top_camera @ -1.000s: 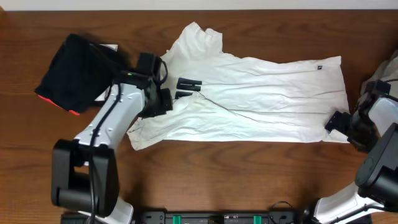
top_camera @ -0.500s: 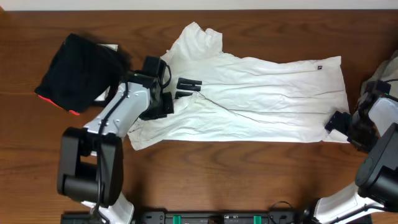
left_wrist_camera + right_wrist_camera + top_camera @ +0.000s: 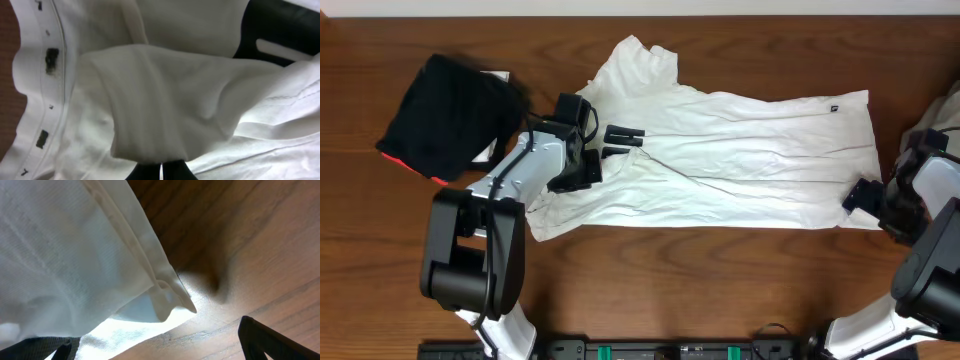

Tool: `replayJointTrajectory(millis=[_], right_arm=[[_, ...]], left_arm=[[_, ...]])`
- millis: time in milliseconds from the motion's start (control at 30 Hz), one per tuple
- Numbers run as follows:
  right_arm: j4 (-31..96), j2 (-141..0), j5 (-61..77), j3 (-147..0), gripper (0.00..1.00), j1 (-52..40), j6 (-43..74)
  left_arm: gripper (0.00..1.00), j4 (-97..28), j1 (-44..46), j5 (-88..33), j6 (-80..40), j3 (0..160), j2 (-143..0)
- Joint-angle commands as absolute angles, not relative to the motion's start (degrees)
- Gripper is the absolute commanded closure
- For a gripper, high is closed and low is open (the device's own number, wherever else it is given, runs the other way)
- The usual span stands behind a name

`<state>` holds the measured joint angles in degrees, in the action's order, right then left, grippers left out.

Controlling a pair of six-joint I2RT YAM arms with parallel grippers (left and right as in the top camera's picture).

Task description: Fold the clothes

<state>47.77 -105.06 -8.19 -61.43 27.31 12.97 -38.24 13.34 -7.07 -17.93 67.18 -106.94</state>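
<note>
Pinching a bunched fold of the white PUMA T-shirt (image 3: 750, 150) between pressed-together tips, the left gripper (image 3: 161, 172) is lowering it, about to let it go. The right gripper (image 3: 155, 340) is spread wide, with the hem corner (image 3: 170, 297) lying flat between its fingers, apparently awaiting a grab.

My left arm (image 3: 520, 170) reaches forward, left jaws closed. My right arm (image 3: 925, 185) points inward, right jaws spread wide.
</note>
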Motion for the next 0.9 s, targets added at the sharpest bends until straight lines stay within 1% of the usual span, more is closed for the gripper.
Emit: replayJointTrajectory(millis=[0,867], right_arm=[[46.7,-109.8,-5.8,-58.3,0.01,26.6,13.2],[46.7,-109.8,-5.8,-58.3,0.01,26.6,13.2]], left_arm=[[0.94,-37.6,13.4,-6.0,-17.2,66.8,-107.6],[0.94,-24.2,13.4,-5.9,-17.1,66.8,-109.1]])
